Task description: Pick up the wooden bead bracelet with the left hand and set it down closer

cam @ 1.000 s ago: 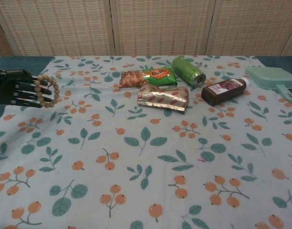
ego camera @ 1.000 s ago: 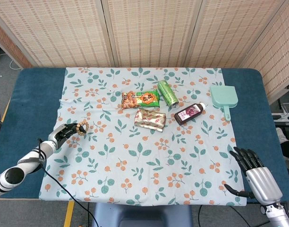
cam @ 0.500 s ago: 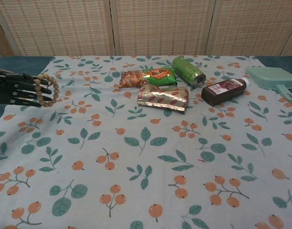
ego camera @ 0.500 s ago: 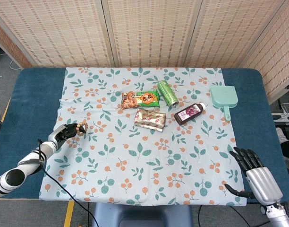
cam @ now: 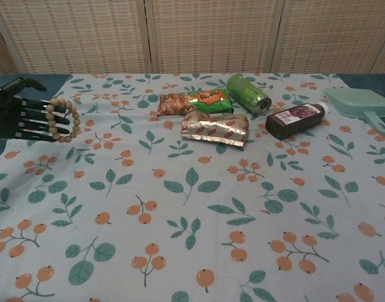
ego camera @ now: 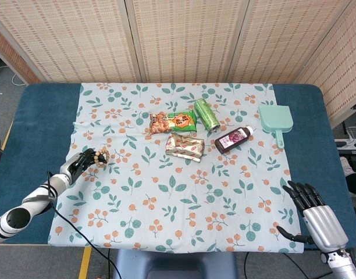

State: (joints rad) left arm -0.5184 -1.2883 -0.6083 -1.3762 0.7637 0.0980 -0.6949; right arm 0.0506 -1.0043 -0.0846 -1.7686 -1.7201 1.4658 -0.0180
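Well apart from the left hand [cam: 16,116], near the middle of the tabletop [ego camera: 41,116], lie an orange-and-green snack bag [ego camera: 173,122], a green can [ego camera: 206,113] on its side, a shiny foil packet [ego camera: 184,146], a dark bottle [ego camera: 233,139] on its side and a mint-green dustpan [ego camera: 276,120]; none of them stands between the hand and the near edge; the wooden bead bracelet [cam: 62,120] hangs threaded over the left hand's outstretched fingers [cam: 38,119] at the cloth's left side, its ring on edge, opening facing along the fingers; its beads are round, pale tan wood; the floral cloth [ego camera: 178,197] is printed with leaves and orange berries; the right hand [ego camera: 314,218] hovers over the near right corner, fingers spread, holding nothing.
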